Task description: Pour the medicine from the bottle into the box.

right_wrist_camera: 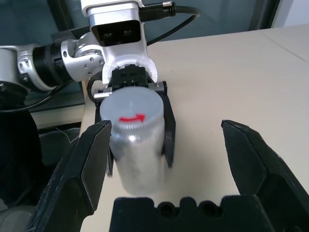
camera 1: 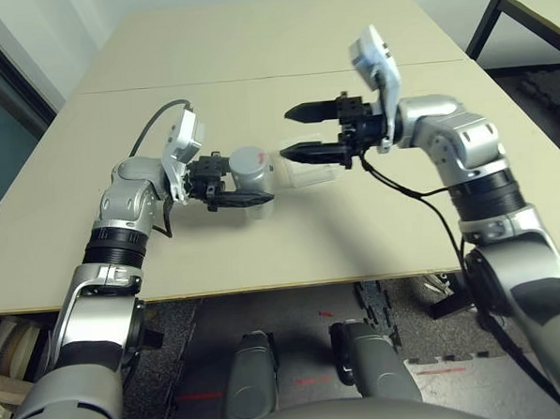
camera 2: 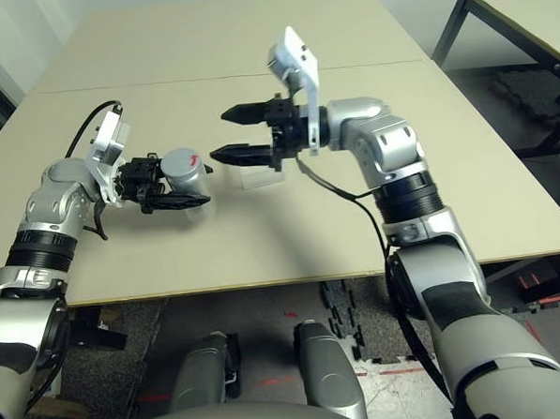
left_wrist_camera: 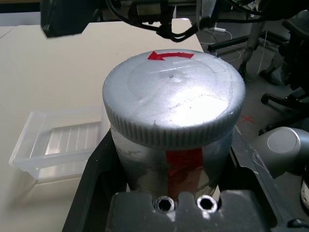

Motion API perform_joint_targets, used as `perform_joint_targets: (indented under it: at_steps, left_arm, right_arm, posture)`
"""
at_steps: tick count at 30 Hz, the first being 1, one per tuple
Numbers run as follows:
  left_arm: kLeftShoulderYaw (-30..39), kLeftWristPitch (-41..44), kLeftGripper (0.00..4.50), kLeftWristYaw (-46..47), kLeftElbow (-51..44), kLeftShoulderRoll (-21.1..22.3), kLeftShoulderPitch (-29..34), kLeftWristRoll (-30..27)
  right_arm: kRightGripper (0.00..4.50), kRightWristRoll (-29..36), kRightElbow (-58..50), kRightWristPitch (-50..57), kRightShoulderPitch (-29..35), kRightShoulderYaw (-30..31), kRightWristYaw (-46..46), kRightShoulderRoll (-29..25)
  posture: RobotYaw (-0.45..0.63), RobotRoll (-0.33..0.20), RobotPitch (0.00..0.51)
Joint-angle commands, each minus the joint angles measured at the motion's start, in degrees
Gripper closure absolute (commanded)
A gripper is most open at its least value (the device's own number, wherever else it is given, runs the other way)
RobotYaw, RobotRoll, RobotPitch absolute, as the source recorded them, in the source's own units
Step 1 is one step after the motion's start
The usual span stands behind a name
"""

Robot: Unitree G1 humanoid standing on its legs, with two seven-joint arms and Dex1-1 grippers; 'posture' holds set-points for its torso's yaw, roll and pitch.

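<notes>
The bottle (camera 1: 250, 169), cap (left_wrist_camera: 173, 94) still on, is clamped upright in the left tool (camera 1: 224, 186) above the surface (camera 1: 291, 246), beside the clear box (left_wrist_camera: 58, 142). The right tool (camera 1: 306, 131) hangs spread wide, facing the cap. Risk: an off-centre closing on the cap could twist the bottle loose.
</notes>
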Motion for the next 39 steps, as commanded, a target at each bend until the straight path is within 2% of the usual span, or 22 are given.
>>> perform_joint_targets:
  at_steps: [1, 13, 24, 31, 39]
  left_arm:
    - [0.4, -0.5, 1.86, 0.1, 0.5, -0.2, -1.0, 0.7]
    - [0.6, -0.3, 1.86, 1.0, -0.2, -0.5, -1.4, 0.6]
    - [0.6, -0.2, 1.86, 0.9, 0.2, -1.4, -2.4, 0.6]
    - [0.7, 0.1, 1.86, 1.0, 0.0, -1.3, -2.2, 0.5]
    - [1.1, 0.3, 1.86, 1.3, -0.8, -0.8, -1.1, 0.2]
  right_arm:
    - [0.00, -0.7, -1.3, 0.2, -1.0, 1.8, -0.5, 1.2]
    - [0.00, -1.3, -0.5, -0.5, -1.9, 3.7, -0.8, 3.9]
    - [0.00, -4.6, 3.7, -3.5, -2.6, 3.7, -5.7, 8.0]
    - [0.00, -4.5, 5.2, -3.8, -3.0, 2.1, -5.4, 6.8]
    - [0.00, -2.3, 1.9, -1.8, -2.0, -0.1, -4.7, 2.4]
  posture:
    - [-0.06, 0.000, 0.096]
    - [-0.05, 0.000, 0.096]
    - [-0.05, 0.000, 0.092]
    - [-0.05, 0.000, 0.091]
    - [-0.06, 0.000, 0.090]
